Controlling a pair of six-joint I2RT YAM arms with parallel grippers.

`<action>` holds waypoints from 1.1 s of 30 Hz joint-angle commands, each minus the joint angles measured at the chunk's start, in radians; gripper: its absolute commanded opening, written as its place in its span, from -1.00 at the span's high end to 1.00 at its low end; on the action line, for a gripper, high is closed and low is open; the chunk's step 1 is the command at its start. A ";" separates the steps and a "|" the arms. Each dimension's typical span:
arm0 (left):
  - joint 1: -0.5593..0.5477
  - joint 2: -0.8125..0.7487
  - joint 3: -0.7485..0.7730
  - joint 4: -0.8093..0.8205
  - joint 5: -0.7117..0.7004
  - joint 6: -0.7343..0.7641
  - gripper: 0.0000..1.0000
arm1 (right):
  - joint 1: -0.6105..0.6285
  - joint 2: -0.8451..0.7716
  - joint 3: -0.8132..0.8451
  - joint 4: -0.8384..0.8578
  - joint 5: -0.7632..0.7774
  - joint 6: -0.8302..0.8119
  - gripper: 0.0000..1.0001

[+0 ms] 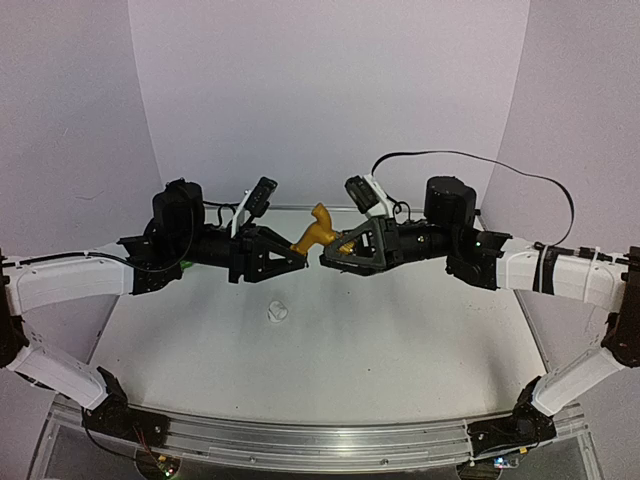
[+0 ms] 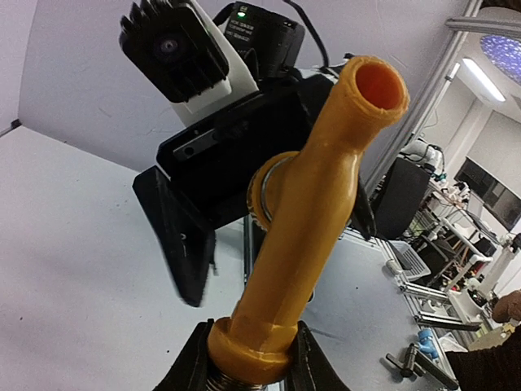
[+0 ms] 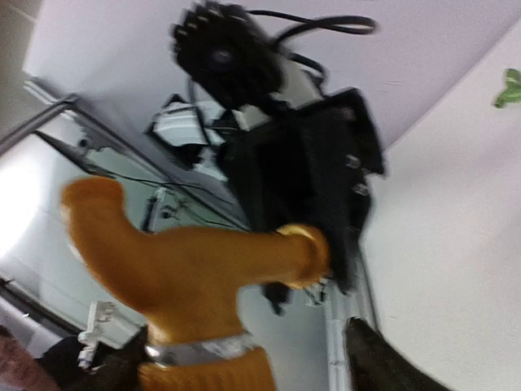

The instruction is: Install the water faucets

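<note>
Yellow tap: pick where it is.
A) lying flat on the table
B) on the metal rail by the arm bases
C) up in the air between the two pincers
C: in the top view the yellow tap hangs above the table, with its base clamped in the left pincer and its other end reaching into the right pincer.

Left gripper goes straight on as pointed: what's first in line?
The right gripper, facing it head-on; only the yellow faucet that the left gripper clamps lies between. Depth alignment looks direct, though not certain.
</note>
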 commanded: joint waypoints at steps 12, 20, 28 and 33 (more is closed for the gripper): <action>0.009 -0.016 0.148 -0.534 -0.221 0.136 1.00 | -0.005 -0.204 0.002 -0.492 0.561 -0.533 -0.96; 0.000 0.017 0.165 -0.594 -0.212 0.133 1.00 | 0.015 -0.043 0.154 -0.567 0.339 -0.560 -0.64; -0.021 0.036 0.168 -0.605 -0.186 0.128 1.00 | 0.075 0.072 0.245 -0.589 0.272 -0.613 -0.12; -0.029 0.039 0.169 -0.608 -0.164 0.129 1.00 | 0.106 0.117 0.289 -0.614 0.274 -0.651 0.11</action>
